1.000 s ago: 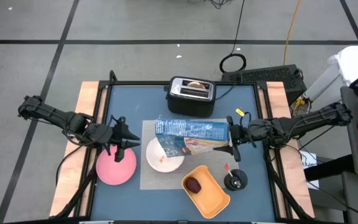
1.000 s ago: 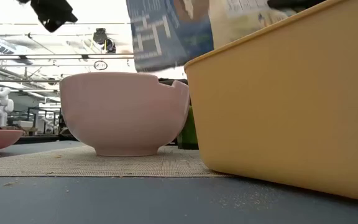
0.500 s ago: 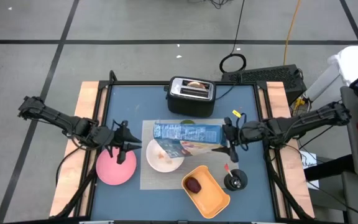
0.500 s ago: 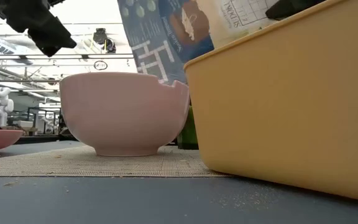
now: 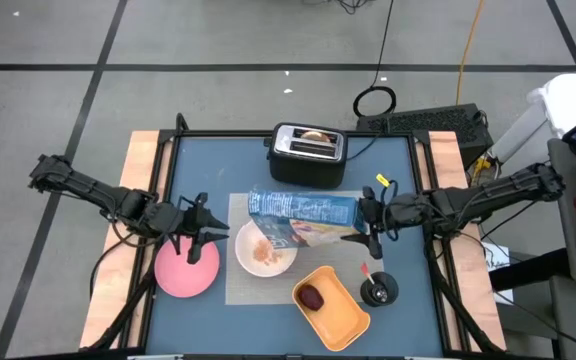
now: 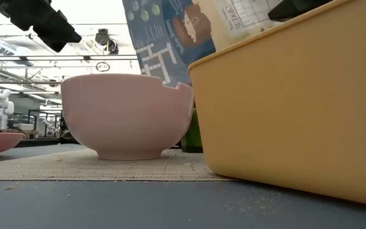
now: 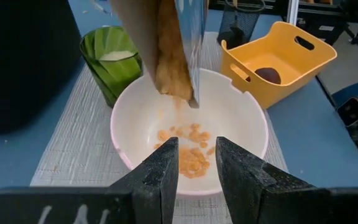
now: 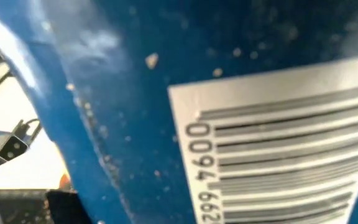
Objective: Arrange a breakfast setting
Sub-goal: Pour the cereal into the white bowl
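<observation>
Since a sec ago the cereal box (image 5: 303,208) has tipped further over the bowl (image 5: 265,249), and flakes (image 7: 188,149) now lie in the bowl's bottom where I saw a bare white inside before. R gripper (image 5: 369,221) is clamped on the box's far end, holding it nearly flat above the placemat (image 5: 343,258), open mouth down over the bowl; cereal is spilling from it in my L wrist cam. L gripper (image 5: 208,233) hovers just left of the bowl, above the pink plate's (image 5: 184,270) edge, fingers (image 7: 160,174) narrowly apart w/ nothing between them. Green cup (image 7: 112,61) stands on the mat just behind the bowl. Toaster (image 5: 307,150) sits at the table's back w/ bread (image 5: 313,135) in its slot. Orange tray (image 5: 334,303) is at the mat's front right, a dark round item (image 5: 311,296) inside.
</observation>
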